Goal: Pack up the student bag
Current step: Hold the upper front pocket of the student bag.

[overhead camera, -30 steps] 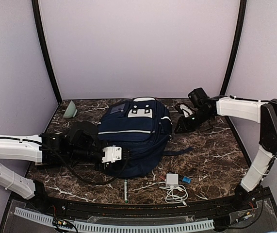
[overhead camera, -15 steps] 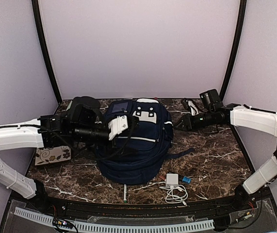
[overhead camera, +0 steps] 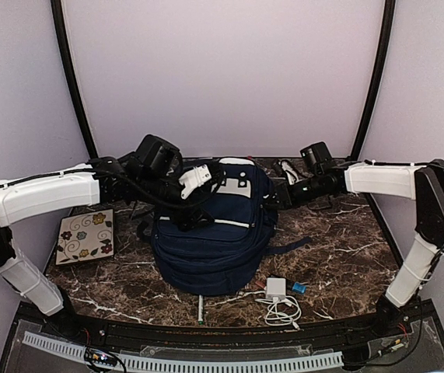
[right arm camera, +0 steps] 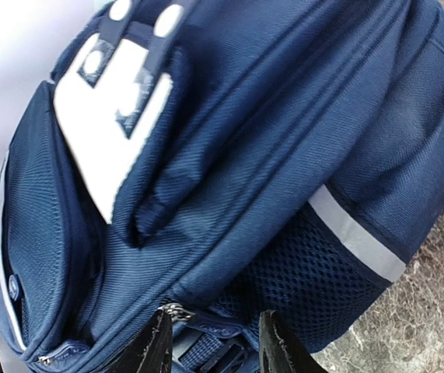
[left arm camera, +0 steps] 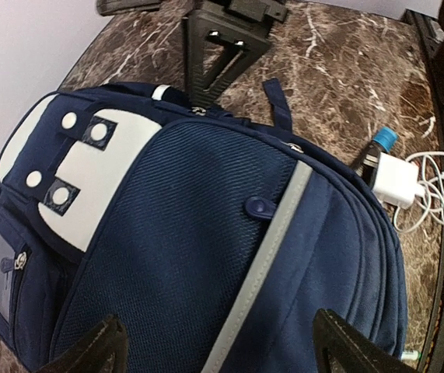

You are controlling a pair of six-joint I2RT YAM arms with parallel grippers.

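The student bag (overhead camera: 214, 237), navy with white patches near its handle and grey stripe trims, lies front up in the middle of the table. My left gripper (overhead camera: 190, 208) hovers over the bag's upper left. In the left wrist view the left gripper (left arm camera: 220, 318) stands wide open above the mesh front pocket (left arm camera: 167, 233), with nothing held. My right gripper (overhead camera: 277, 194) is at the bag's upper right side. In the right wrist view the right gripper (right arm camera: 218, 326) is open, its fingers either side of a strap, with a metal zip pull (right arm camera: 176, 312) beside the left finger.
A floral-patterned flat pad (overhead camera: 85, 237) lies on the marble table left of the bag. A white charger (overhead camera: 277, 288) with coiled cable (overhead camera: 281, 313), a small blue-capped item (overhead camera: 298, 287) and a pen (overhead camera: 201, 307) lie in front of the bag.
My left arm moved back and slightly up from over the bag's front left to above its upper left, and its gripper opened wide. The floral pad came into view. My right gripper swung to the bag's side and opened further.
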